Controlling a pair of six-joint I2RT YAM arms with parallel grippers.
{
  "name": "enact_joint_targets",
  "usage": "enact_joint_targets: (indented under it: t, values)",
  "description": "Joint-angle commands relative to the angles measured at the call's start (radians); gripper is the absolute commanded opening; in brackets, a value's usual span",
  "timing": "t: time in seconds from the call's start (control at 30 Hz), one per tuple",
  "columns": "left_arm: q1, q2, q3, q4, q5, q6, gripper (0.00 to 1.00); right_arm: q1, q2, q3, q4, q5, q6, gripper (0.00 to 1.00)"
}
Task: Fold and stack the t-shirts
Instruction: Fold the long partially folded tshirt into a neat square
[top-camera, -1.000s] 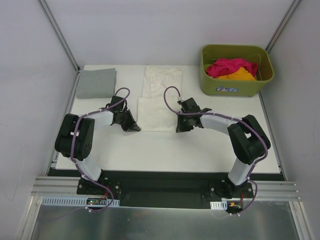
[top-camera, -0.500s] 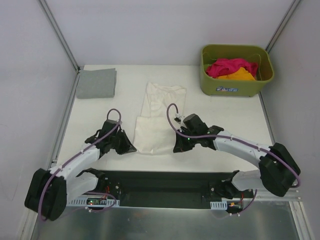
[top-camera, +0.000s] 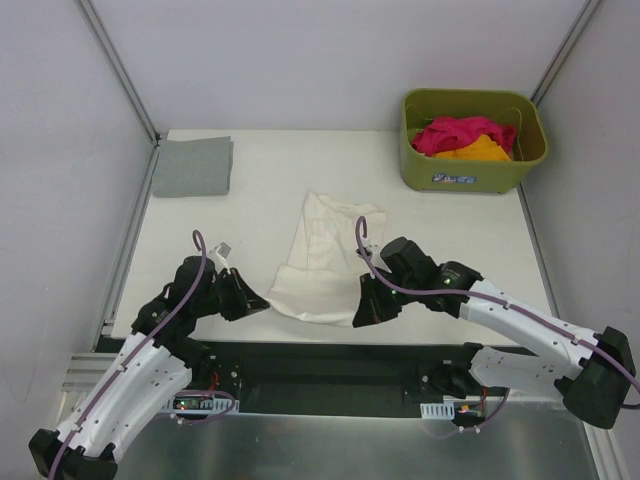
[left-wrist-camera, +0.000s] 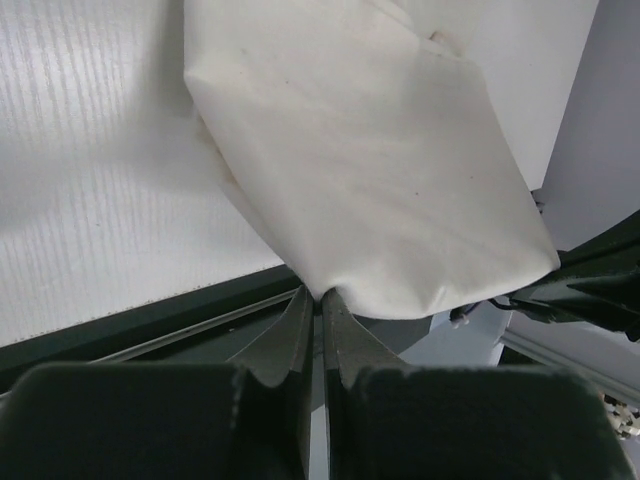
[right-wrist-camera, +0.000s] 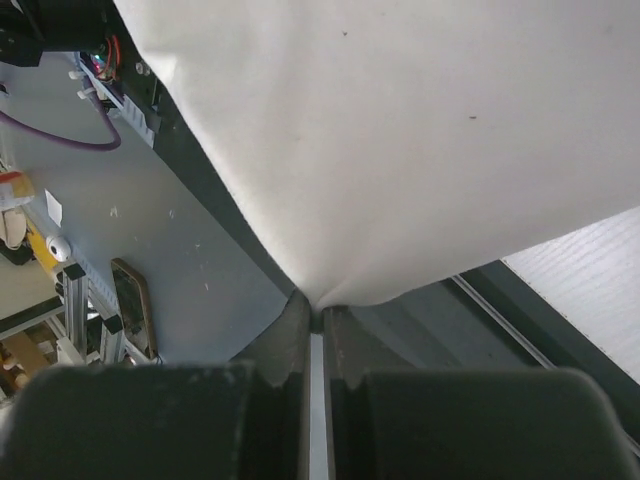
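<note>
Left claw (top-camera: 258, 301) is clamped on the 7 o'clock corner of the cream shirt (top-camera: 322, 255), and the right claw (top-camera: 363, 312) on its 5 o'clock corner. That end is lifted at the bench's (top-camera: 450, 250) 6 o'clock edge, and the rest trails toward 12 o'clock. 1 folded grey shirt (top-camera: 193, 167) lies at 10 o'clock. A pink shirt (top-camera: 455, 132) and an orange shirt (top-camera: 478, 150) sit in the basket (top-camera: 470, 181) at 1 o'clock.

I see bright, even light from above, soft shadows on bench (top-camera: 470, 215). Left claw (left-wrist-camera: 318, 300), right claw (right-wrist-camera: 315, 312) blurry near lens.
</note>
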Motion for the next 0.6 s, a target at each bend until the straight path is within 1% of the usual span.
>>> enact_joint_targets:
  t: [0.0, 0.03, 0.13, 0.27, 0.37, 0.4, 0.43, 0.57]
  values:
    - [-0.006, -0.020, 0.095, -0.049, -0.017, 0.005, 0.00, -0.010, -0.004, 0.131, -0.140, 0.029, -0.063, 0.01]
    - [-0.006, -0.018, 0.111, -0.050, -0.081, 0.016, 0.00, -0.023, 0.014, 0.161, -0.154, 0.049, -0.079, 0.01]
    - [-0.006, 0.035, 0.175, -0.041, -0.149, 0.047, 0.00, -0.081, 0.041, 0.198, -0.169, 0.042, -0.122, 0.00]
    - [-0.006, 0.129, 0.229, 0.011, -0.255, 0.076, 0.00, -0.147, 0.086, 0.301, -0.174, 0.071, -0.204, 0.01]
    - [-0.006, 0.224, 0.278, 0.097, -0.269, 0.102, 0.00, -0.214, 0.126, 0.379, -0.160, 0.098, -0.234, 0.01]
    - [-0.006, 0.277, 0.295, 0.114, -0.269, 0.111, 0.00, -0.240, 0.155, 0.396, -0.139, 0.102, -0.237, 0.01]
    - [-0.004, 0.305, 0.331, 0.134, -0.278, 0.125, 0.00, -0.250, 0.169, 0.413, -0.128, 0.096, -0.243, 0.01]
    - [-0.003, 0.431, 0.430, 0.142, -0.345, 0.173, 0.00, -0.297, 0.246, 0.499, -0.108, 0.123, -0.280, 0.01]
